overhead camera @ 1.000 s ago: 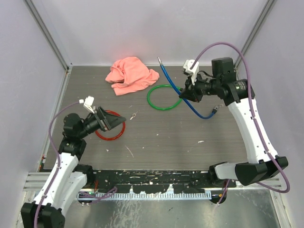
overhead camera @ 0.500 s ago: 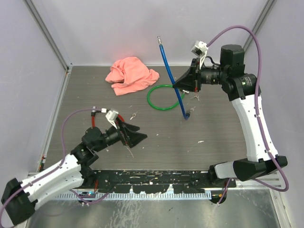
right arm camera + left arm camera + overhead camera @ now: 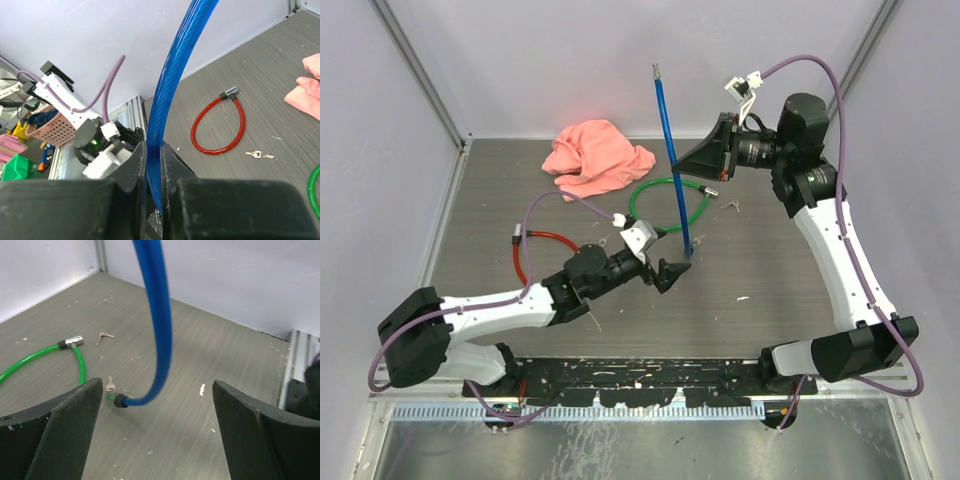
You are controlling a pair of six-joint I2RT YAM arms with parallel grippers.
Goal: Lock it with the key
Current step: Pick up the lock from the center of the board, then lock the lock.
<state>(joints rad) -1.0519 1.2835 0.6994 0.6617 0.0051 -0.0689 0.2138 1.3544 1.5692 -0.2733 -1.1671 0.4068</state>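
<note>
**R pincer holds blue cable, L pincer wide by its tip**

R pincer (image 3: 154,152) is clenched on the blue cable lock (image 3: 664,120), holding it upright w/ its low end down at the surface (image 3: 770,270). L pincer (image 3: 673,270) is released, jaws spread, well above that low end, not touching. One small key (image 3: 110,386) lies just beside the blue cable's end. Another key pair (image 3: 259,155) lies farther from it, near the red cable lock (image 3: 194,131). Green cable lock (image 3: 81,367) lies behind the blue one.

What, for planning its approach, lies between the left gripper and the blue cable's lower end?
Just open air, seen in the left wrist view, from left gripper to blue cable.
</note>
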